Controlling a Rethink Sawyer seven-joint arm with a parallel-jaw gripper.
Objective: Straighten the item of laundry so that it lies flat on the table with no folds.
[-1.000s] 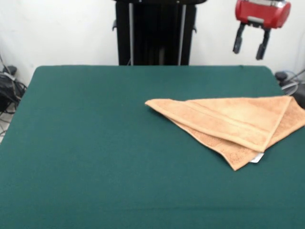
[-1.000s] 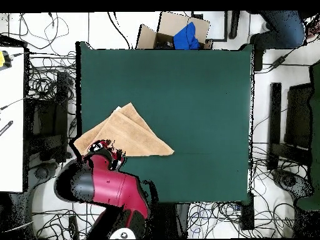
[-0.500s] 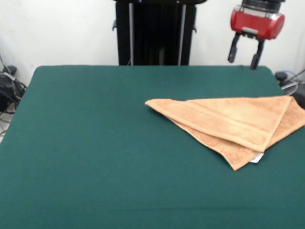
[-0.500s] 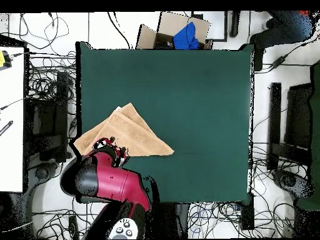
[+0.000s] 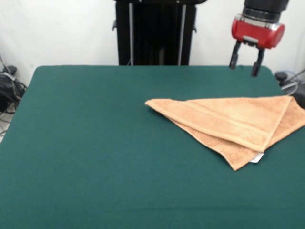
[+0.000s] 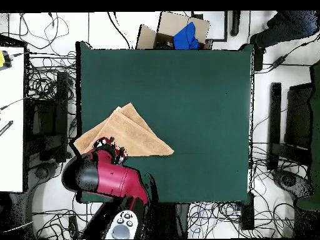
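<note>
The dark green felt-topped table [image 5: 95, 157] fills the lower frame. At middle right lies the peach-orange terry towel [image 5: 233, 121], folded into a triangle. Above it, upper right, the red-and-black gripper [image 5: 245, 64] hangs with fingers parted, empty.

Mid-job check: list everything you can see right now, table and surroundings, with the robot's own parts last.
towel: one, peach-orange, folded into a triangle, at the table's edge near the robot's side
tag: one, white, at the towel's near corner in the front view
table: one, dark green top
box: one, brown cardboard, blue item inside, on the floor beyond the table's far edge
cables: many, dark, on the floor around the table
arm: one, red and black, over the towel's corner
hand: one, black fingers open, above the table behind the towel
</note>
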